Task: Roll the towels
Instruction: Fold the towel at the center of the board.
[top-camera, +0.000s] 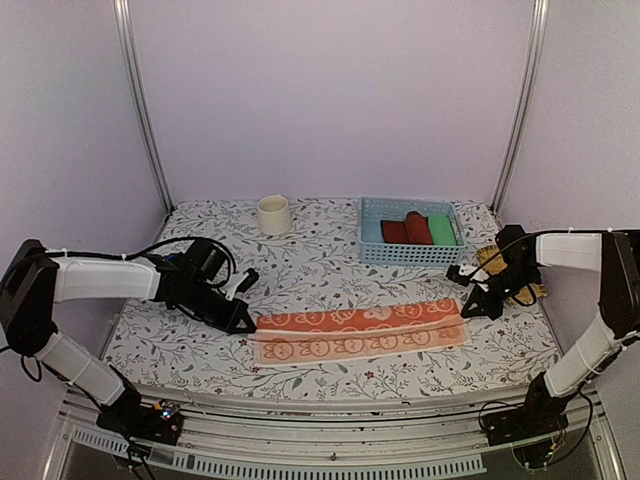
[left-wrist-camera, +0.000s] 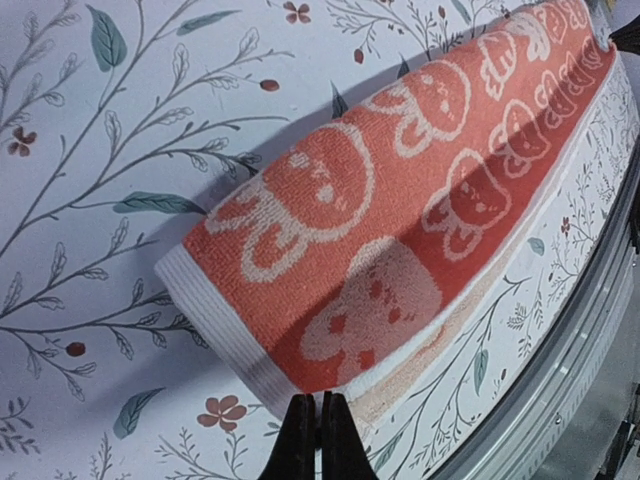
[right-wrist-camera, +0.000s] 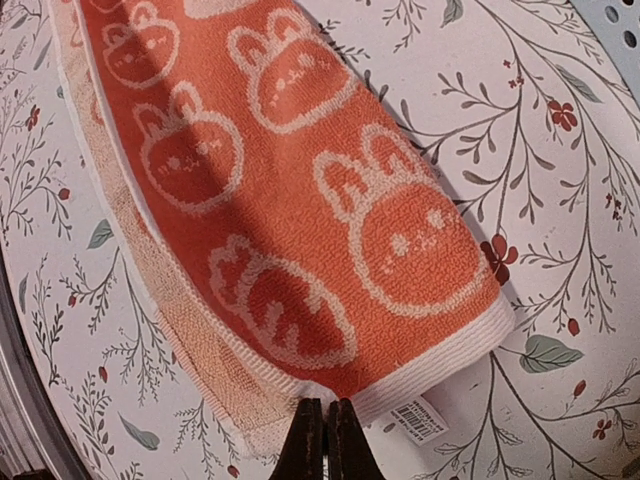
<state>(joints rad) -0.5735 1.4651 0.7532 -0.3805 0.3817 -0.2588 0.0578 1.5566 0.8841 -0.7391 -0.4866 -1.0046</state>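
An orange towel (top-camera: 360, 330) with white bunny prints lies flat near the table's front edge, folded lengthwise so its upper layer covers only about half of the paler lower layer. My left gripper (top-camera: 244, 325) is at the towel's left end. In the left wrist view the left gripper (left-wrist-camera: 320, 405) is shut on the near corner of the upper layer of the towel (left-wrist-camera: 380, 220). My right gripper (top-camera: 468, 310) is at the right end. There too, the right gripper (right-wrist-camera: 326, 408) is shut on the upper layer's corner of the towel (right-wrist-camera: 280, 200).
A blue basket (top-camera: 365, 235) at the back right holds a red roll (top-camera: 418, 228) and a green roll (top-camera: 442, 230). A cream cup (top-camera: 273, 214) stands at the back centre. A barcode tag (right-wrist-camera: 418, 420) sticks out beside the right corner. The table's metal front rail (left-wrist-camera: 560, 380) runs close by.
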